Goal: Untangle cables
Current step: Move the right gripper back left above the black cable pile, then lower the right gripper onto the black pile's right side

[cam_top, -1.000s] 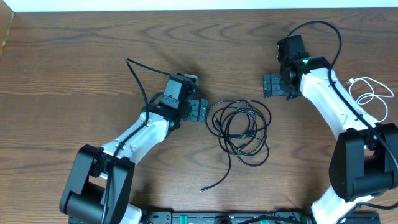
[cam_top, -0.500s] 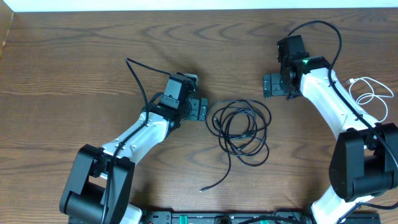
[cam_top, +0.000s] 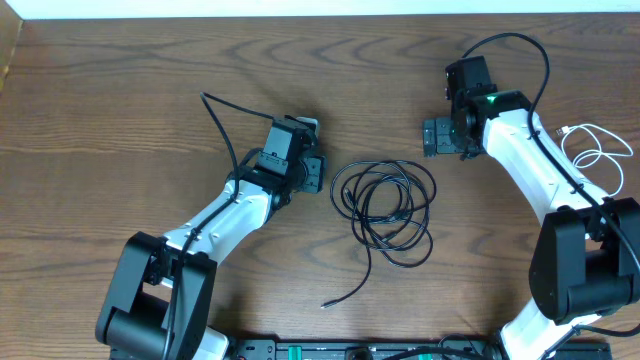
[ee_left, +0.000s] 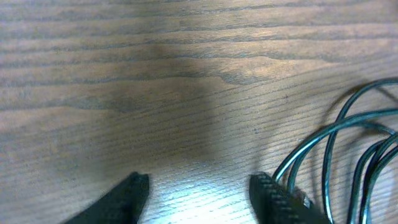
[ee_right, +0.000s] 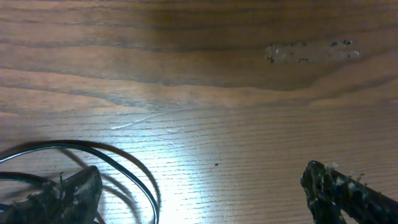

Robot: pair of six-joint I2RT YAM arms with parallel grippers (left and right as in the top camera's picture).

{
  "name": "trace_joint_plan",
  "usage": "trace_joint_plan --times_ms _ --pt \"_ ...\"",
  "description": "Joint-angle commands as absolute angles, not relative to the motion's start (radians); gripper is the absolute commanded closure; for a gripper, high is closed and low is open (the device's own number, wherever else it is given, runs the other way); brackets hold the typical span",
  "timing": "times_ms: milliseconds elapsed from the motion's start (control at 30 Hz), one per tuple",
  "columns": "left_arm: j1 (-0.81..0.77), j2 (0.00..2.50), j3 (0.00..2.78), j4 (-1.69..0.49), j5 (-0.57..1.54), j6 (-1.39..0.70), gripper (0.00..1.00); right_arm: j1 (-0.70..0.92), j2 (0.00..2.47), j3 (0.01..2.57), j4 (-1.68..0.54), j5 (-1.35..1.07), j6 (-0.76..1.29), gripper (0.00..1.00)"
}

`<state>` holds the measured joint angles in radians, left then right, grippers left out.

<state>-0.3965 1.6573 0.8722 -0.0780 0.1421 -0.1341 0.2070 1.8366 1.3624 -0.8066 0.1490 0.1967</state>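
Observation:
A loose coil of thin black cables lies at the table's middle, with one tail ending toward the front. My left gripper is open and empty just left of the coil. In the left wrist view its fingers straddle bare wood, and the cable loops run beside the right finger. My right gripper is open and empty, up and to the right of the coil. In the right wrist view a black loop lies by its left finger. A white cable lies at the right edge.
A thicker black cord runs along the left arm. Another loops over the right arm. A black rail with electronics lines the front edge. The white wall edge bounds the back.
My left gripper has closed partway, its fingers now about half open. The right arm and the cables have not moved.

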Motion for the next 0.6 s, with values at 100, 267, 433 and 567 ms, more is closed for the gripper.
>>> trace_joint_plan --times_ms 100,267,433,567 --pt "-0.398 1.666 0.868 -0.081 0.126 -0.132 0.57 0.211 1.837 1.382 -0.796 0.068 0.186 0.01" --pt "-0.398 1.666 0.868 -0.08 0.126 -0.131 0.57 0.211 1.837 1.378 -0.815 -0.048 0.186 0.01" --pt "-0.398 1.666 0.868 -0.08 0.126 -0.131 0.4 0.211 1.837 1.377 -0.873 -0.101 0.186 0.01" --pt "-0.398 1.666 0.868 -0.076 0.126 -0.132 0.13 0.211 1.837 1.377 -0.914 -0.142 0.186 0.01"
